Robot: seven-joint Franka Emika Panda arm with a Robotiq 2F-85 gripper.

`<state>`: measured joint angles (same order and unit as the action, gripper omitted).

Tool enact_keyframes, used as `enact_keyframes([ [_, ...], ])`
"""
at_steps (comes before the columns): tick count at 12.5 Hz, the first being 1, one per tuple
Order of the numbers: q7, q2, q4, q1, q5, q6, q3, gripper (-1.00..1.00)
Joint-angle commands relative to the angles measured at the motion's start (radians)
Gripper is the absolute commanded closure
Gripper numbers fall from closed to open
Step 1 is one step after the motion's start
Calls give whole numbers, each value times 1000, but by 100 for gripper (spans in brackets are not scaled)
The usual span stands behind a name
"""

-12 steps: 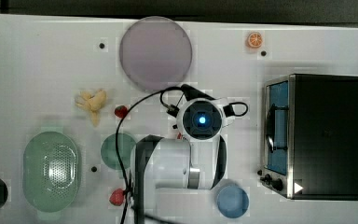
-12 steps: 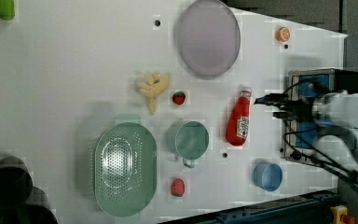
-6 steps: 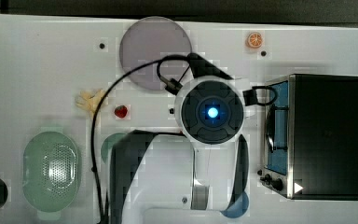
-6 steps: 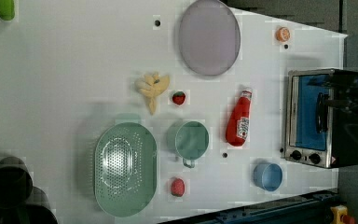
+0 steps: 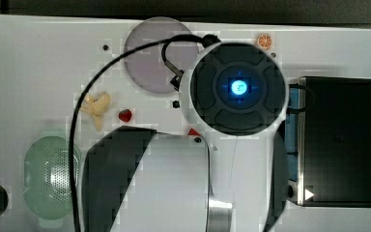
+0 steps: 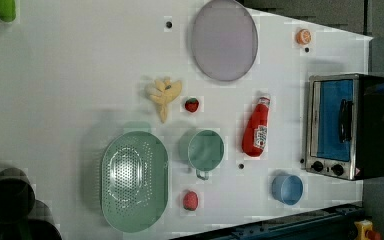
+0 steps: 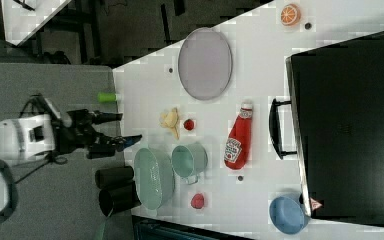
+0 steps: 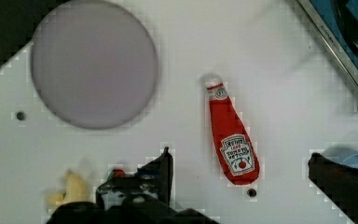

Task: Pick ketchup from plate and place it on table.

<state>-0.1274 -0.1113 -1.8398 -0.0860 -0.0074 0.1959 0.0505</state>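
The ketchup (image 6: 256, 131) is a small red bottle with a white cap. It lies flat on the white table (image 6: 80, 75), between the plate and the blue cup, with its cap toward the plate. The pale mauve plate (image 6: 223, 39) has nothing on it. In the wrist view the ketchup (image 8: 230, 137) lies far below my gripper (image 8: 240, 156), whose dark fingers (image 8: 161, 170) stand wide apart. In the right view my gripper (image 7: 130, 126) is open, holds nothing and is well away from the tabletop. In the top view my arm hides most of the ketchup and overlaps the plate (image 5: 145, 58).
A toaster oven (image 6: 342, 125) stands at the left view's right, with a blue cup (image 6: 287, 189) below it. A teal cup (image 6: 202, 150), a green colander (image 6: 134, 180), two strawberries (image 6: 191, 104), a yellow toy (image 6: 163, 93) and an orange slice (image 6: 303, 36) lie around.
My arm has risen toward the top camera, growing larger in the top view, and has left the left view's right side. The ketchup and plate have not moved.
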Motion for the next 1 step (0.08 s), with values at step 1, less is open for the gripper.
enact_keyframes([
  [1,65,13,67,-4,3,-132,-8,-100],
])
